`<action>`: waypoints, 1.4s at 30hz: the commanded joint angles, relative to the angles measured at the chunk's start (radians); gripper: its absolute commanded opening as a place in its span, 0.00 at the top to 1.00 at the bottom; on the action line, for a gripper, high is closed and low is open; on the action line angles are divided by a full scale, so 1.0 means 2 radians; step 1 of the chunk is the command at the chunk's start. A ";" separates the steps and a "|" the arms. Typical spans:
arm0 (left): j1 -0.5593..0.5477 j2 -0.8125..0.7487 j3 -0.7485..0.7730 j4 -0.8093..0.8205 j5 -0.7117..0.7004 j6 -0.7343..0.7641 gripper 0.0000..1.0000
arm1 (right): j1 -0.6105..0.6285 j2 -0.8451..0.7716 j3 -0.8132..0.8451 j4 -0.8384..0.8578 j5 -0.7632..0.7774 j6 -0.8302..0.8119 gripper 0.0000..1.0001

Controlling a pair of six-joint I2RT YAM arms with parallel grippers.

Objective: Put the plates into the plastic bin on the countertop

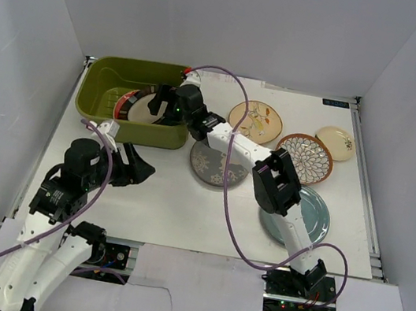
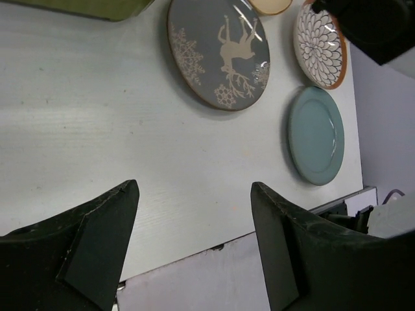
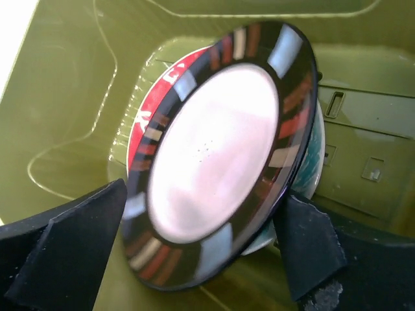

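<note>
The olive-green plastic bin [image 1: 90, 96] stands at the back left of the countertop [image 1: 159, 211]. My right gripper [image 1: 161, 104] reaches into it, jaws wide apart. The dark-rimmed cream plate [image 3: 220, 155] sits tilted and blurred between the fingers [image 3: 78, 246], over the red plate [image 3: 159, 78] on the bin floor [image 3: 65, 97]; a firm hold does not show. My left gripper [image 1: 142, 168] is open and empty above the bare counter [image 2: 130, 129]. The grey plate with a white deer [image 2: 220, 52] lies beyond it.
On the counter lie the grey plate [image 1: 210, 168], tan floral plate [image 1: 255, 120], brown-white lattice plate [image 1: 305, 156], small cream plate [image 1: 335, 142] and pale blue plate [image 1: 314, 213]. The right arm [image 1: 275, 183] crosses above the grey and blue plates. White walls enclose the counter.
</note>
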 commanded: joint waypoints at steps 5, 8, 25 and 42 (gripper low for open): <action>-0.002 0.013 -0.070 0.036 -0.037 -0.108 0.21 | 0.014 -0.085 0.026 -0.035 0.113 -0.100 0.10; -0.002 0.019 -0.100 0.077 -0.009 -0.139 0.20 | 0.020 -0.095 0.023 -0.062 0.145 -0.127 0.10; -0.127 0.197 -0.153 0.263 -0.097 -0.254 0.24 | 0.028 -0.315 -0.161 -0.042 0.156 -0.206 0.55; -0.252 0.495 -0.089 0.449 -0.308 -0.411 0.27 | 0.027 -0.832 -0.697 -0.030 0.163 -0.052 0.61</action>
